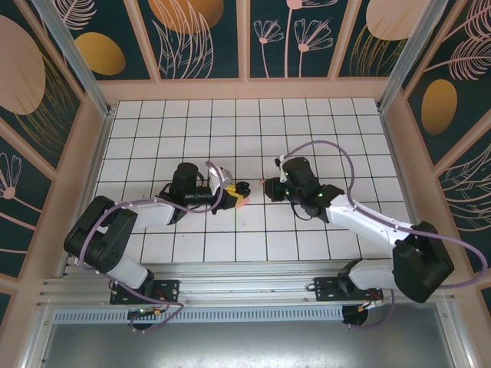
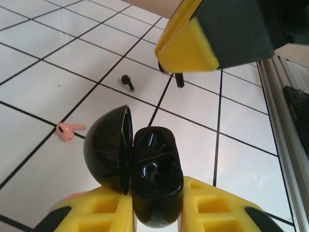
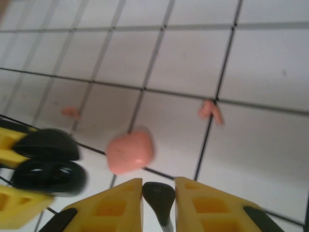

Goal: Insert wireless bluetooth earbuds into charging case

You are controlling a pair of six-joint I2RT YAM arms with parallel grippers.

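Near the middle of the white grid-tiled table [image 1: 192,123]: the two grippers stood tip to tip, close together.
Left gripper [image 2: 155,205]: its yellow fingers [image 2: 96,212] pinched a glossy black plastic clamshell case [image 2: 154,169] by the lower end of its base.
Black case: the domed lid stood open to the left, and the moulded hollows of the base faced the wrist camera.
Right gripper [image 3: 159,186]: it was pressed together on a small black plastic earbud [image 3: 158,199], nipped between the yellow fingertips. From the left wrist, that earbud's stem showed under the yellow finger, beyond the open black case.
Charging case: the small salmon-pink rounded plastic charging case [image 3: 129,151] lay flat on the tiles between the two grippers, just beside the left fingers. It was blurred, and whether its lid was shut could not be told.
Loose black earbud [image 2: 128,81]: it lay on a tile beside a grid line, beyond the black case.
Pink earbuds: one salmon-pink earbud [image 3: 211,110] lay on a grid line, and a second pink earbud [image 3: 71,112] lay apart on the far side of the pink case.
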